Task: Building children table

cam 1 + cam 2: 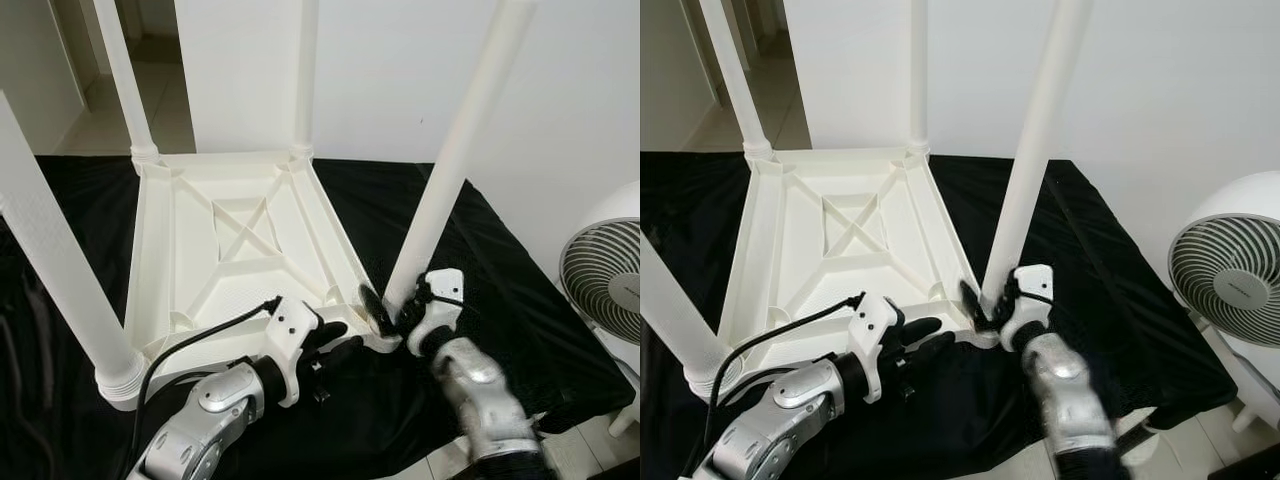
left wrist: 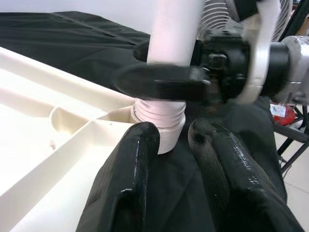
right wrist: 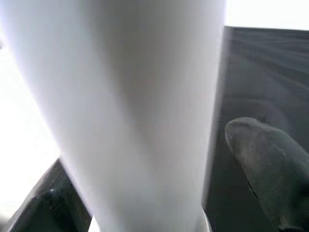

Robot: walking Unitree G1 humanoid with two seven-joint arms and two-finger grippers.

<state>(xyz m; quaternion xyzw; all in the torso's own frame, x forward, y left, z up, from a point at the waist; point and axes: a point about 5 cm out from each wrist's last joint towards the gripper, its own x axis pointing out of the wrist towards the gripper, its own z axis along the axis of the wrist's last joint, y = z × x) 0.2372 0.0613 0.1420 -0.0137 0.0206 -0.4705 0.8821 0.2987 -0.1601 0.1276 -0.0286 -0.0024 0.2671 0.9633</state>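
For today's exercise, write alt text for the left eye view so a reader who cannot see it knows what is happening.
The right gripper is open around the base of a white table leg at the near right corner of an upside-down white children's table on a black cloth. The left gripper rests beside that corner, and three other legs already stand in their sockets. A white fan stands at right.

The upturned children's table (image 1: 240,235) and its legs (image 1: 455,160) are cream-white; the cloth (image 1: 470,270) beneath is black; the fan (image 1: 1230,275) is white with a grey grille.
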